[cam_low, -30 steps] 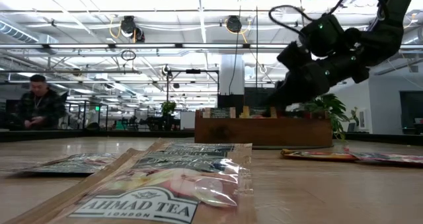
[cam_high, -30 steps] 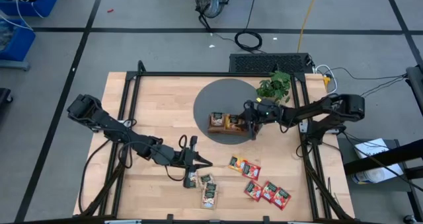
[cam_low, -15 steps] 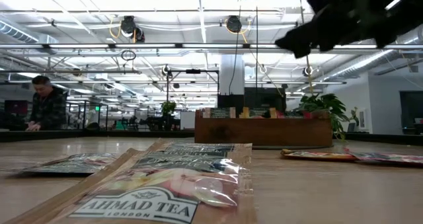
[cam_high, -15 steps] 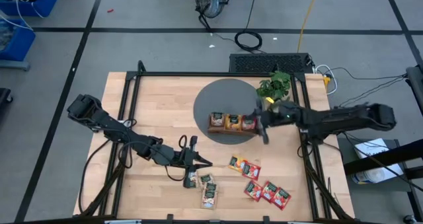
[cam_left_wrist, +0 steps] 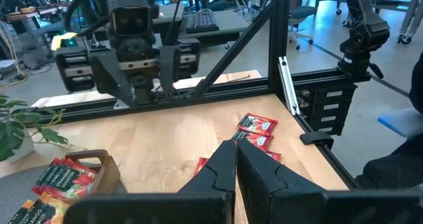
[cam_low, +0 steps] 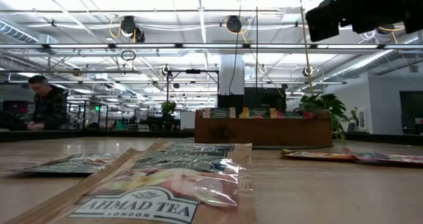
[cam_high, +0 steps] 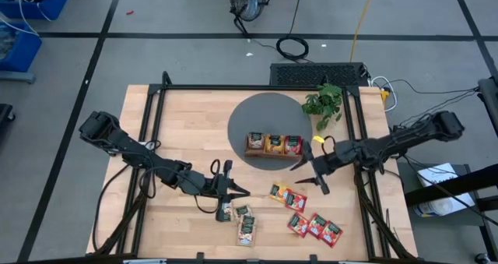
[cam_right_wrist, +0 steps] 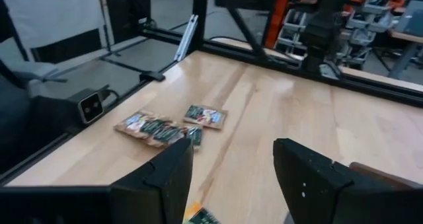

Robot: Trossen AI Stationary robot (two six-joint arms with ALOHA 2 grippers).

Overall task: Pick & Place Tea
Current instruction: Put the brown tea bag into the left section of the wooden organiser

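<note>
The wooden tray (cam_high: 272, 153) stands on a dark round mat (cam_high: 257, 112) and holds tea sachets in all three compartments, with red ones (cam_high: 292, 145) at its right end. Red and orange tea sachets (cam_high: 315, 227) lie flat on the table at the near right, pale ones (cam_high: 244, 221) near the middle front. My right gripper (cam_high: 302, 174) hangs open and empty in the air just near-right of the tray, above the loose sachets (cam_high: 286, 195). My left gripper (cam_high: 243, 191) is shut and empty, held above the table beside the pale sachets (cam_right_wrist: 168, 126).
A green leafy plant (cam_high: 323, 102) stands at the mat's far right. Black frame rails (cam_high: 156, 108) run along the table's sides. In the low view a sachet (cam_low: 165, 184) lies right before the camera, and a person (cam_low: 39, 108) stands far off in the room.
My right gripper has drawn back from the tray's right compartment, rising and swinging toward the table's near edge. The tray's right compartment, hidden under the gripper before, now shows red sachets.
</note>
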